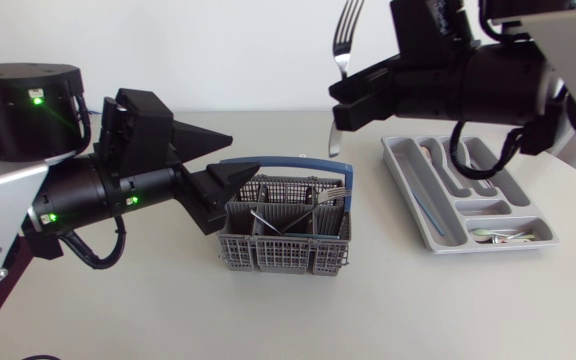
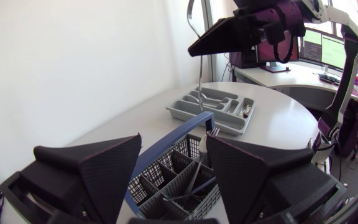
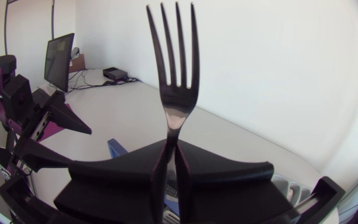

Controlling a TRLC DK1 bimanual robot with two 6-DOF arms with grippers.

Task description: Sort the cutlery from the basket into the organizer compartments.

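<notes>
left tool (image 1: 236, 165) apart, gripping nothing, poised at the left rim of the basket (image 1: 283, 258), probably ready to steady it. cutlery (image 1: 278, 215) stands inside. right tool (image 1: 338, 115) clamped on the fork (image 1: 343, 45), tines up, held high between basket and organizer (image 1: 488, 246), likely to clear the handle.

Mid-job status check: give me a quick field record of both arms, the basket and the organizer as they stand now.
right gripper: jaws shut on the fork, tines up, raised clear of the basket
left gripper: jaws open, empty, at the basket's blue handle
basket: several cutlery pieces inside
organizer: some pieces already in its compartments
fork: not yet in the organizer
</notes>
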